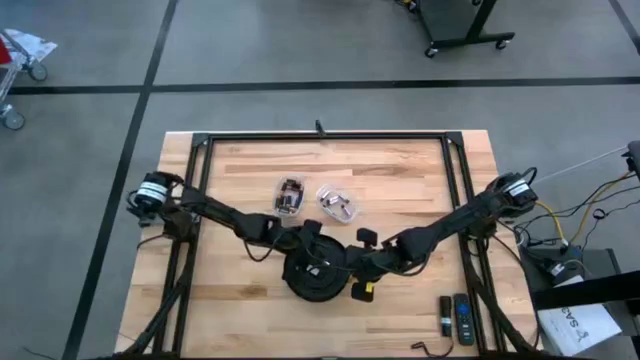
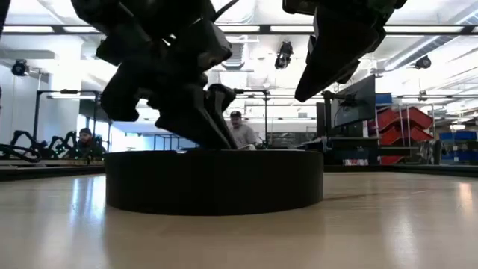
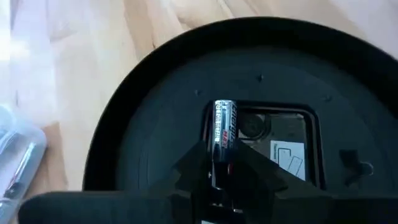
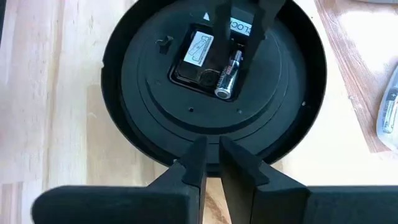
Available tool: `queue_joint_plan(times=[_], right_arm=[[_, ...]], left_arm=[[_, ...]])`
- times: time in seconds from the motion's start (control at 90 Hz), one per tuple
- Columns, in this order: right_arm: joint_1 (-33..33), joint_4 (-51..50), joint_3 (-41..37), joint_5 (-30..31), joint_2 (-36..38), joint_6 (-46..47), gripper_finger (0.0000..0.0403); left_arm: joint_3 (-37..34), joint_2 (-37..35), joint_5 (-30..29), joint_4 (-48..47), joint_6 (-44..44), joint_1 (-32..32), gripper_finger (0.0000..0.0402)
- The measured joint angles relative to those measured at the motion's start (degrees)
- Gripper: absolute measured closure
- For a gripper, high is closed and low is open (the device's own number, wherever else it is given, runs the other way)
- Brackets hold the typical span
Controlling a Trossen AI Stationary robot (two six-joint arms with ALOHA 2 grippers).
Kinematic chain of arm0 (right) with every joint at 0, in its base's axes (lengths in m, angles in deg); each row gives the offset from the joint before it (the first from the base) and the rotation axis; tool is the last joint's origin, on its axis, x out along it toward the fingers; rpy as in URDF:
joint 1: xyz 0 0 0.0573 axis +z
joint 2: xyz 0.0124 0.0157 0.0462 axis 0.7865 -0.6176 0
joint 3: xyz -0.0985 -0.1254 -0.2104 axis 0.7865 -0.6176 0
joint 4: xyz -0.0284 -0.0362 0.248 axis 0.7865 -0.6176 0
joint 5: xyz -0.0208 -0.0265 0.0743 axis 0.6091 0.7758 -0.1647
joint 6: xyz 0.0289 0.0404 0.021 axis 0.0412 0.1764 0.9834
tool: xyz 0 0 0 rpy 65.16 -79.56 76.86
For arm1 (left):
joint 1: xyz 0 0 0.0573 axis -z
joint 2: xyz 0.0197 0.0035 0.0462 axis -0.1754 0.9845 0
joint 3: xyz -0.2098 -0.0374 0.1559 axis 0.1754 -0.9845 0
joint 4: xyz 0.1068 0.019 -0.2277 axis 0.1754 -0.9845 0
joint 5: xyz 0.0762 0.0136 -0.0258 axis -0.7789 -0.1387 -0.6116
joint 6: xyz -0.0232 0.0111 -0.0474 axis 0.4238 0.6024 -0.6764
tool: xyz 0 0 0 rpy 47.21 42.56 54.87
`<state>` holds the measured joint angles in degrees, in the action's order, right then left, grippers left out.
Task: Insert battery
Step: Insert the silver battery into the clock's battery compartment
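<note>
My left tool (image 3: 221,171) is clamped on the battery (image 3: 222,127), holding it over the open battery bay (image 4: 208,65) in the back of the black round clock (image 1: 315,272) on the tabletop (image 1: 240,310). My right tool (image 4: 211,165), fingers together and holding nothing, hovers at the clock's rim. To seat it well, I judge the battery should line up with the bay and go in spring end first.

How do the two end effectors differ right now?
The left end effector is shut on the battery, held at the round black clock's compartment; the right end effector holds nothing. The left is over the clock's middle; the right is at its edge. Both are dark and two-fingered.
</note>
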<state>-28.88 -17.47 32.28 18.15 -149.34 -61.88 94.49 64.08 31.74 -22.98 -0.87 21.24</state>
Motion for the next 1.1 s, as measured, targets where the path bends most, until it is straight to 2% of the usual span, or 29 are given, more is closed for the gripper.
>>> queue_joint_plan(times=[0.344,0.656,1.1], right_arm=[[-0.17,3.18,-0.02,3.2,0.0,-2.23,0.0379],[-2.27,5.45,-0.21,3.21,-0.07,-5.04,0.039],[-4.55,15.31,-0.09,1.26,-10.58,-8.21,0.0396]], left_arm=[[-0.02,-1.02,-1.22,-3.47,0.02,-0.04,0.0343],[-0.06,-1.1,-1.22,-3.65,0.02,-0.04,0.0345],[-0.12,-1.09,-0.97,-3.68,0.02,-0.02,0.0359]])
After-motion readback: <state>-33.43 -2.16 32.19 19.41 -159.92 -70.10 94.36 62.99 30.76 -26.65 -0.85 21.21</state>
